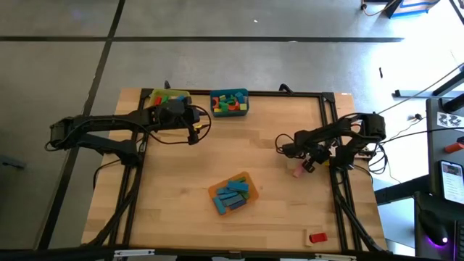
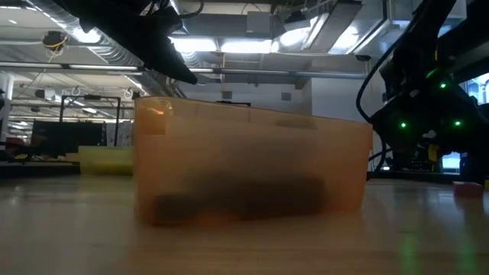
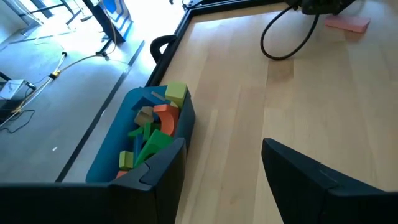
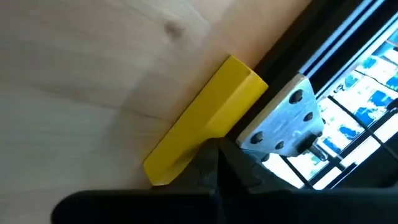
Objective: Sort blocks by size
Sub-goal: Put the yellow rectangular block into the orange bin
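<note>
A: Start with what sits closest to the front edge of the counter [image 1: 181, 181].

B: A red block [image 1: 317, 237] lies alone near the front right corner; farther in stands the orange bin [image 1: 233, 193], holding several blue blocks [image 1: 232, 196]; take that bin as the landmark; in the low view it [image 2: 252, 164] fills the middle, translucent, with dark shapes lying at its bottom.

A: And the right tool?

B: The right tool [image 1: 308, 164] is beyond the orange bin and off to its right, close to the counter's right rail; its fingers are clenched, with nothing visibly between them; a pink block [image 1: 298, 172] lies just beside it; its wrist camera shows a yellow block [image 4: 205, 121] lying flat on the wood against the black rail and a metal bracket [image 4: 283, 124].

A: The left one?

B: The left tool [image 1: 194, 129] is beyond the orange bin and to its left, near the far edge; its fingers [image 3: 155, 180] stand released, apart, gripping nothing.

A: What lies farthest?

B: Two bins at the far edge: the teal bin [image 1: 229, 103] straight beyond the orange bin, with mixed green, orange, yellow and blue blocks [image 3: 152, 127] inside; the yellow bin [image 1: 168, 98] just left of the teal one, partly under the left arm, with small blocks in it.
</note>
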You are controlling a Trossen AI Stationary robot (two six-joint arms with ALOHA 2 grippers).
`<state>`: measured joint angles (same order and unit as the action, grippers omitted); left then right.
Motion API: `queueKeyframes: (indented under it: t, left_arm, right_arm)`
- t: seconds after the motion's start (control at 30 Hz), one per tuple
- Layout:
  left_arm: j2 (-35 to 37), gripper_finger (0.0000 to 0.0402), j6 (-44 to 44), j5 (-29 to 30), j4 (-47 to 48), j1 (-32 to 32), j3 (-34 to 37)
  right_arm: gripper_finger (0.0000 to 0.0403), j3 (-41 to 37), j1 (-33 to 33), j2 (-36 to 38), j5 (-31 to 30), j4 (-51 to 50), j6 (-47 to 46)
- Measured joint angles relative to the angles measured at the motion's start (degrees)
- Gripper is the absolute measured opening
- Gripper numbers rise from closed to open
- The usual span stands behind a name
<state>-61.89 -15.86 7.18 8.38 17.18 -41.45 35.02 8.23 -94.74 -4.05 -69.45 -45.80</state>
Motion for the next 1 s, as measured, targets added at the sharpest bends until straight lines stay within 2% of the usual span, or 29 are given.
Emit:
queueKeyframes:
  t: [0.1,0.43,0.7,0.9,1.0]
  left_arm:
    - [0.0,0.0196,0.0,0.0,-0.02,0.0,0.01]
    - [0.0,0.0196,0.0,0.01,0.03,0.0,0.02]
    - [0.0,0.0196,0.01,0.0,0.09,-0.01,0.02]
    - [0.0,0.0196,0.02,0.0,0.11,0.01,0.0]
    - [0.0,0.0196,0.02,0.0,0.15,0.0,0.0]
  right_arm:
    - [0.0005,1.02,0.0,0.06,0.04,-0.03,1.4]
    - [0.0007,11.85,-0.62,1.92,-0.27,4.5,4.31]
    - [0.0007,17.14,-4.35,1.99,-1.56,15.01,6.15]
    - [0.0007,21.35,-6.97,4.35,-3.61,13.68,6.69]
    - [0.0008,21.56,-8.9,6.76,-5.65,13.92,3.16]
